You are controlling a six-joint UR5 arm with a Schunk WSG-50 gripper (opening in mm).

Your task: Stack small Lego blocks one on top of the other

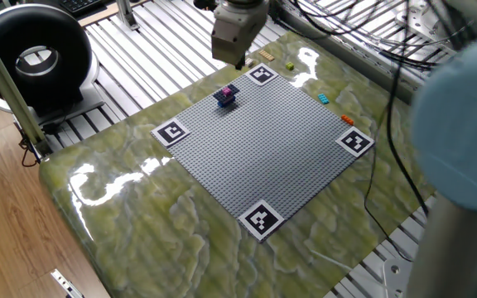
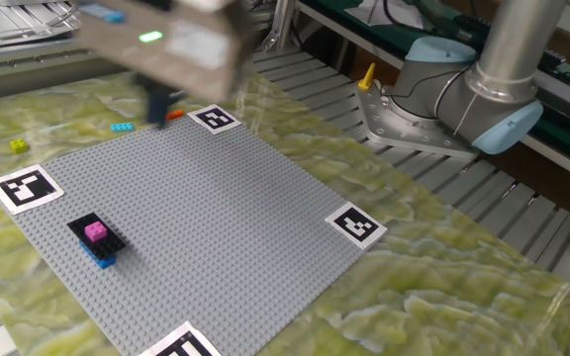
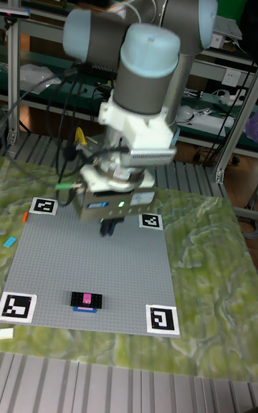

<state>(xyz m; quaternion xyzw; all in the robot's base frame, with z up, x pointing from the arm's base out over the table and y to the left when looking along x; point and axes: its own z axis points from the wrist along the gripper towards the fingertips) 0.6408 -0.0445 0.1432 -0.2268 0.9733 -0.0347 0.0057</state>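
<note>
Other fixed view — claw (image 2: 156,107) motion-blurred, jaws indistinct

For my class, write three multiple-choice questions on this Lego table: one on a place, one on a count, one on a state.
1. Where is the small magenta plastic brick?
A. on dark bricks on the large grey studded baseplate
B. on the green marbled tabletop
C. in the robot's hand

2. How many black-and-white square marker tags mark the baseplate's corners?
A. two
B. four
C. six

3. The hand is:
A. pressing on the magenta brick
B. in the air, apart from it
C. resting on the tabletop

Answers: A, it tops the little stack; B, one tag per corner; B, clear space separates them.
</note>
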